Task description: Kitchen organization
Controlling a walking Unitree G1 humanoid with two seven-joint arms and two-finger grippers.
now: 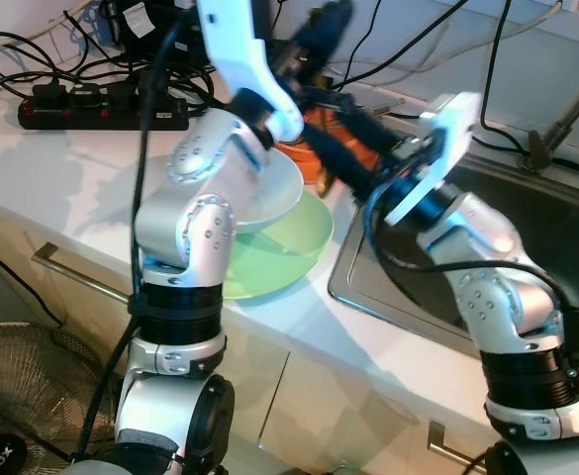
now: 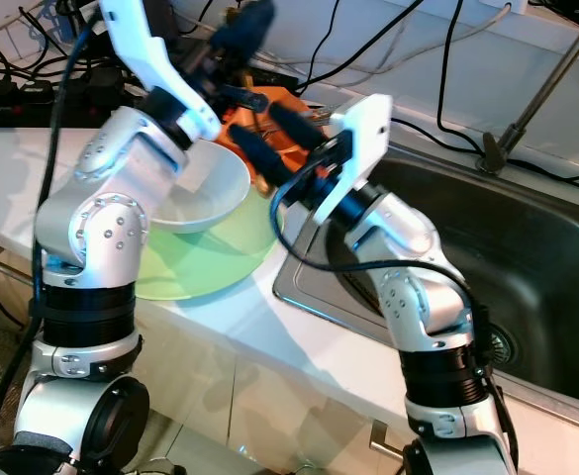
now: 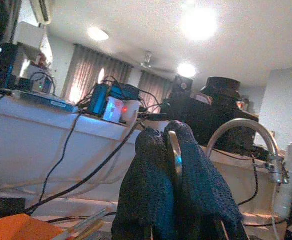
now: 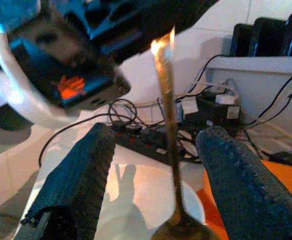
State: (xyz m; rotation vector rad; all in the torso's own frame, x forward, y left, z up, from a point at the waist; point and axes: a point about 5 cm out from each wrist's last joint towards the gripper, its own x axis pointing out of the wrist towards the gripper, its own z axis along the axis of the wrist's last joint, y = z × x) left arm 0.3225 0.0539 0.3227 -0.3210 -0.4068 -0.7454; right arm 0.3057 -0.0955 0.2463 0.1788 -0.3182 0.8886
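Task midway by my judgement: left gripper (image 3: 171,165) fingers clenched on a spoon (image 4: 166,115) above the white bowl (image 2: 202,188) on the worktop (image 1: 61,168); right gripper (image 4: 153,175) fingers spread around it, handover pending.

A white countertop (image 1: 61,163) carries a green plate (image 1: 289,252) with a white bowl (image 1: 274,193) on it, a black power strip (image 1: 101,109) at far left, and a steel sink (image 2: 527,257) at right.
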